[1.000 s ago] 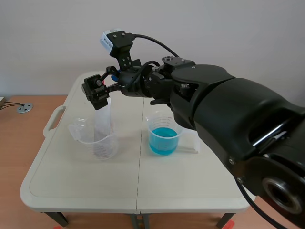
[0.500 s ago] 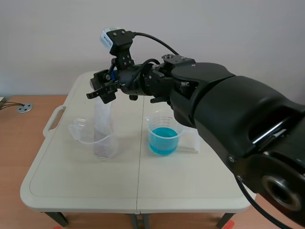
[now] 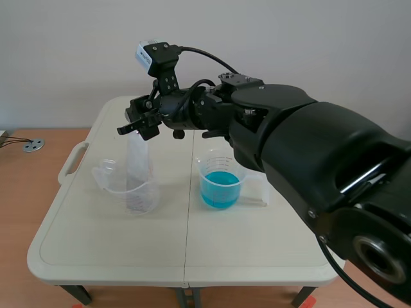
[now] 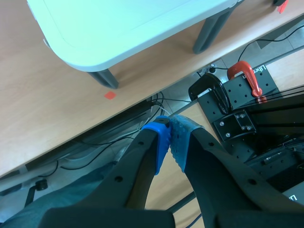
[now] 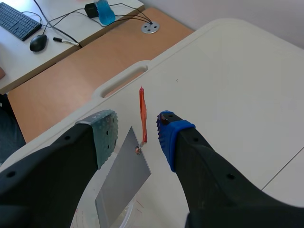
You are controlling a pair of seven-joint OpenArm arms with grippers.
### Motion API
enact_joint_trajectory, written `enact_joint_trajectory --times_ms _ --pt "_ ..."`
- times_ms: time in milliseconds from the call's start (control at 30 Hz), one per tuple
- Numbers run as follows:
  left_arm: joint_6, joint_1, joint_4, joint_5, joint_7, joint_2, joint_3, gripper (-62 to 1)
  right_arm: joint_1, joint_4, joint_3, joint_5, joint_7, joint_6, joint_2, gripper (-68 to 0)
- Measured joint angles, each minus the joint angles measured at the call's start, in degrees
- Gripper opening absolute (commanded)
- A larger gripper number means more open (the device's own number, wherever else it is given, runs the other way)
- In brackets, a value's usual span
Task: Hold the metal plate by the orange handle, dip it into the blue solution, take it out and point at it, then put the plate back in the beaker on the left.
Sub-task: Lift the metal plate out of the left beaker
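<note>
Free gaps either side of the orange handle (image 5: 142,115), between the right gripper's (image 5: 137,127) parted fingers (neither touching)

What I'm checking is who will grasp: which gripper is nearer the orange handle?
Right. The right gripper stands open with the orange handle between its fingers; the left gripper is shut, away from the table over the floor, the handle not in its view.

Right claw (image 5: 137,135) raised, fingers apart; left claw (image 4: 169,142) closed (pads meeting)
</note>
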Motion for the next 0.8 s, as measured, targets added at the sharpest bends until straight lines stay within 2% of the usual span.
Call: enact_joint_trajectory --times_ms 167,400,800 --pt "0.00 0.00 0.00 0.00 0.00 0.00 0.00 -58.1 0.00 0.00 0.00 0.00 -0.02 0.20 0.00 -65.9" --pt "0.00 0.00 0.00 0.00 0.00 0.00 0.00 -58.1 0.02 0.00 0.00 -0.33 0.42 3.15 0.00 -66.2" --pt "0.00 0.00 0.00 0.00 0.00 0.00 0.00 -58.1 0.00 0.00 0.00 -1.16 4.28 14.73 0.13 -66.2"
